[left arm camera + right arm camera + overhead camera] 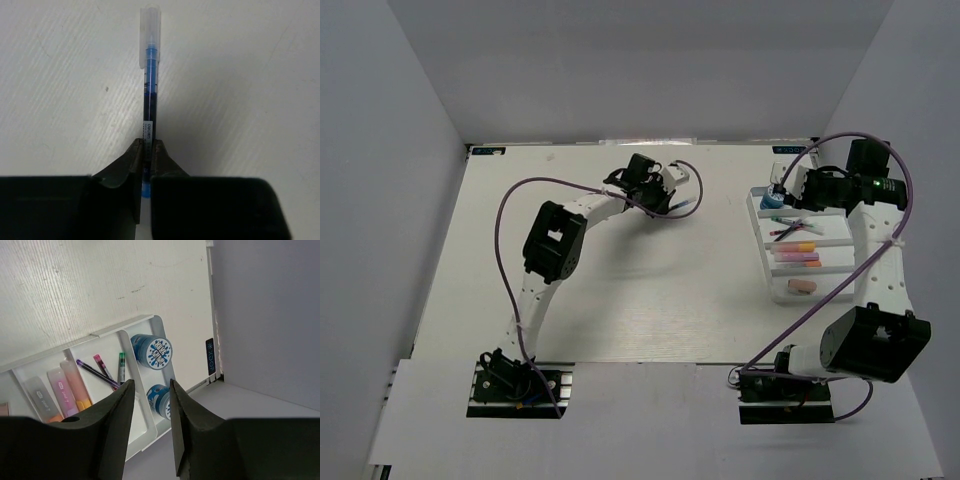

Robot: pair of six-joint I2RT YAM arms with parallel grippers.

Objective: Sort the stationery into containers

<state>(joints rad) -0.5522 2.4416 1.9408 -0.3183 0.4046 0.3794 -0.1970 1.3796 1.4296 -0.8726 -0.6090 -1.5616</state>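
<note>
My left fingers [125, 167] clench a slim blue clear-capped pen [149, 95] on the table [240, 75], likely due a lift to the white divided tray [150, 319]; right fingers [112, 415] hang parted.

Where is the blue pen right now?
The blue pen is pinched in the left tool, cap pointing away; in the top view, at the table's far middle, well left of the white tray.

tray [761, 232] at right of table [650, 290], highlighters [796, 255] in its middle compartment, pen [149, 95] well left, in left gripper [146, 151]
</note>
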